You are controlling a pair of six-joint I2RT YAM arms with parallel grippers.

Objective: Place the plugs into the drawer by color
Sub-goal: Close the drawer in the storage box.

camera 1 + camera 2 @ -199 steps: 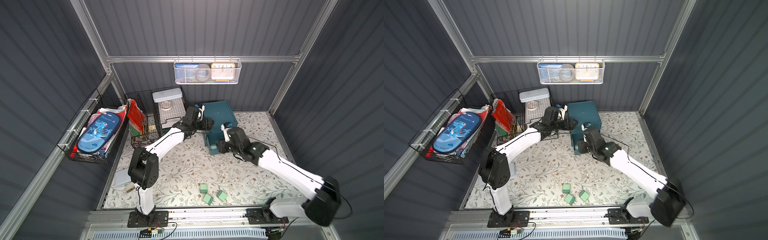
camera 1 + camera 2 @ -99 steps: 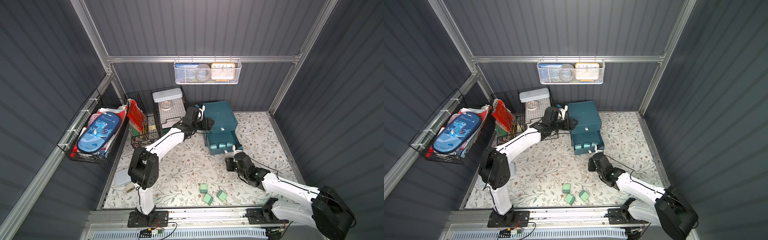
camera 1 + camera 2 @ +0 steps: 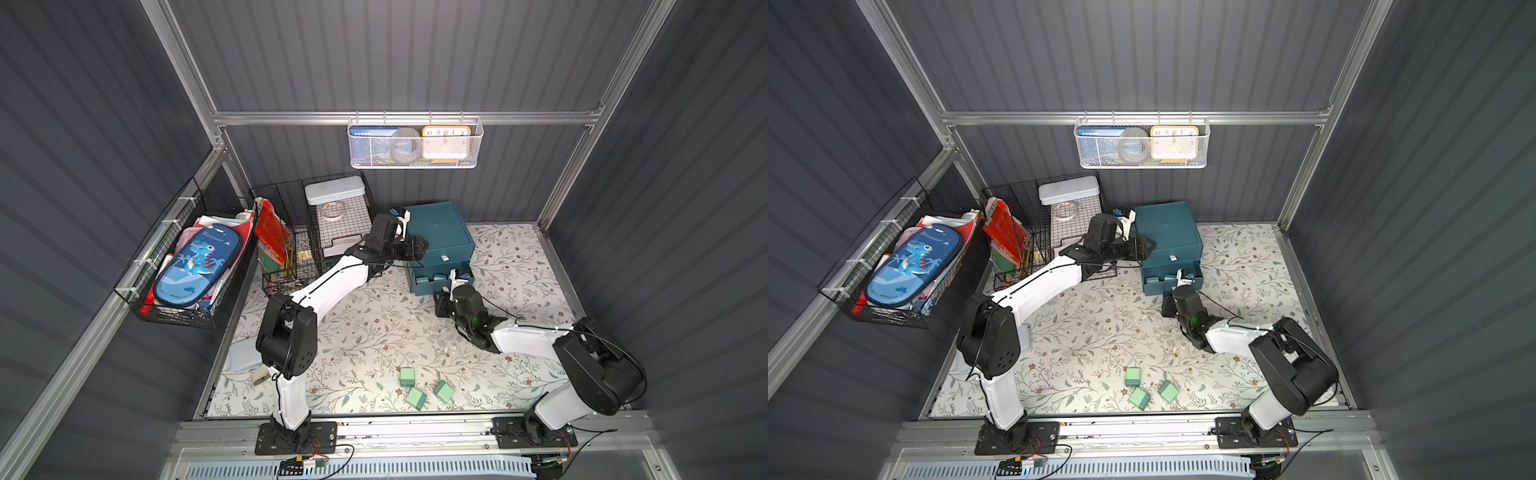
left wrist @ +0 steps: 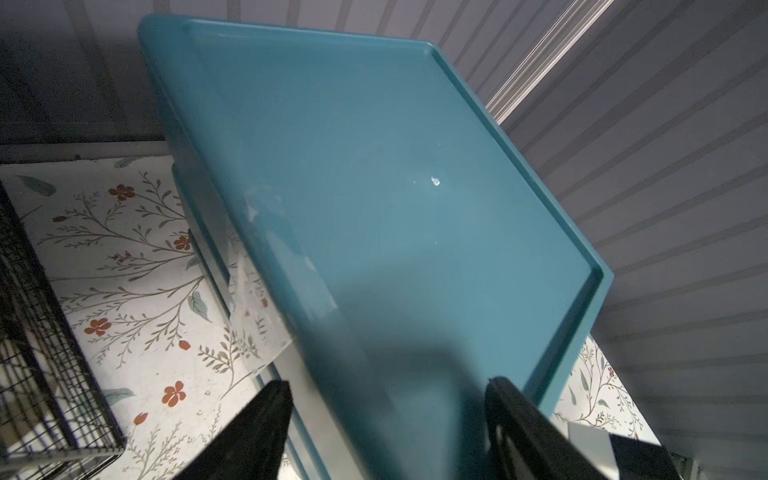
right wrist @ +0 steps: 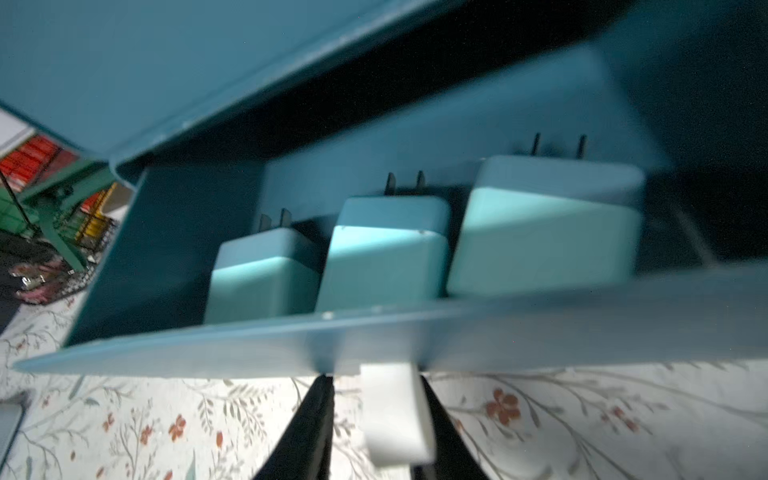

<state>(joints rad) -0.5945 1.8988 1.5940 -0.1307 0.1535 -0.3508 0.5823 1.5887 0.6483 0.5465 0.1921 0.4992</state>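
The dark teal drawer cabinet (image 3: 438, 226) (image 3: 1165, 226) stands at the back of the mat. One lower drawer (image 5: 540, 332) is pulled out. Three light blue plugs (image 5: 382, 266) lie side by side in it, prongs pointing to the back. Three green plugs (image 3: 416, 398) (image 3: 1139, 399) lie loose near the mat's front edge. My left gripper (image 3: 417, 249) (image 4: 386, 386) clasps the cabinet's top front-left corner (image 4: 374, 166). My right gripper (image 3: 451, 286) (image 5: 374, 376) is low at the open drawer's front. The white pull tab (image 5: 390, 411) sits between its fingers, touching one, with a gap to the other.
Black wire baskets (image 3: 332, 224) stand left of the cabinet, close behind my left arm. A wire basket holding a dinosaur pencil case (image 3: 195, 262) hangs on the left wall. A white mesh basket (image 3: 415, 143) hangs on the back wall. A flat grey-blue case (image 3: 243, 355) lies at the mat's left edge.
My right arm came away from above the cabinet and dropped low over the mat. Its gripper has since moved up to the open drawer's pull tab. The left arm stayed put.
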